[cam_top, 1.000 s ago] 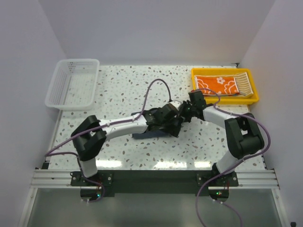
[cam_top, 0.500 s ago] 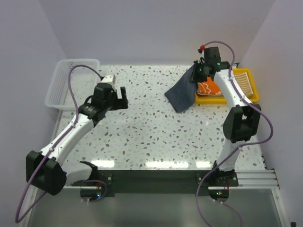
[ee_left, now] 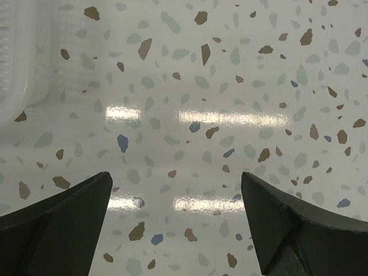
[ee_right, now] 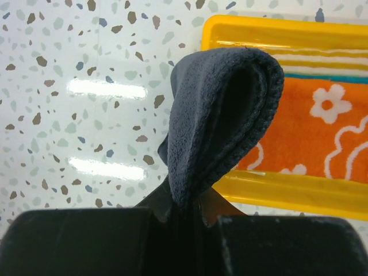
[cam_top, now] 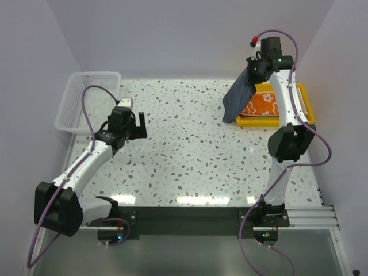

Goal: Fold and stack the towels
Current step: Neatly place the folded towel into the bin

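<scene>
With our right end effector (cam_top: 257,65) pinching the dark towel (cam_top: 238,99) and left end effector (ee_left: 176,178) spread, we'd lower it flat onto the orange towel (cam_top: 265,105).

Left arm (cam_top: 86,167) and right arm (cam_top: 286,95) with white tubular links, bulky black joints, looping purple cables (cam_top: 85,109), black wedge-shaped fingers (ee_left: 54,221), black base plates (cam_top: 112,218)

Overhead view takes in the whole table (cam_top: 190,149); wrist views look closely down at it.
</scene>
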Motion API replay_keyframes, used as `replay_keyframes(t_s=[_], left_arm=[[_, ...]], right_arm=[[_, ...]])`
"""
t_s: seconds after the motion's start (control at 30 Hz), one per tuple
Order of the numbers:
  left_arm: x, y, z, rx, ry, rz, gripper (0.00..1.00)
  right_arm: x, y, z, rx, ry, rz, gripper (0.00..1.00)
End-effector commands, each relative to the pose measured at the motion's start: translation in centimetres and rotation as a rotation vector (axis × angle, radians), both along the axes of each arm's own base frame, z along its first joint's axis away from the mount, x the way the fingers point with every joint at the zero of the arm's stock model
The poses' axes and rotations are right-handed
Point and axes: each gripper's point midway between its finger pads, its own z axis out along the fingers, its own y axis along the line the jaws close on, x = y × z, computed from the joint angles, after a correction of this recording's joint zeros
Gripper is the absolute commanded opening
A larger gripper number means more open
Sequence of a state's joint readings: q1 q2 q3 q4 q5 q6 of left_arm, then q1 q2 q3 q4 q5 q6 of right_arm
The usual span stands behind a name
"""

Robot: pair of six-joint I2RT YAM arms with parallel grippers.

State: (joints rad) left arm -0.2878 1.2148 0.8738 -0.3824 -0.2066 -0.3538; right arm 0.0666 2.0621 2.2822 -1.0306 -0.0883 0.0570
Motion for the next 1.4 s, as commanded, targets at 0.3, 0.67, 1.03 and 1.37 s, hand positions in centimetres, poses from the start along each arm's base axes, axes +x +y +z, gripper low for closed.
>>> replay_keyframes(t_s=[0.3,0.67,1.03,1.37], left_arm=[[0.8,1.0,-1.1,0.028,0.012,0.020,1.00],[0.7,0.4,-1.9,0.010,0.035,-0.003,1.00],[0.7,0.1,-2.3,0.000,0.050,-0.020,1.00],[0.6,-0.4,-2.9,-0.015,0.067,-0.038,1.00]], right_arm=[[0.9,-4.9,3.6,-0.079,-0.108,0.013,0.00],[1.4,-7.4,5.5,-0.070,-0.196,-0.007,0.00],[2.1,-10.6,5.0,-0.084,-0.213,-0.061,0.00],[2.4,-14.8,1.4,-0.212,-0.160,-0.107,0.00]])
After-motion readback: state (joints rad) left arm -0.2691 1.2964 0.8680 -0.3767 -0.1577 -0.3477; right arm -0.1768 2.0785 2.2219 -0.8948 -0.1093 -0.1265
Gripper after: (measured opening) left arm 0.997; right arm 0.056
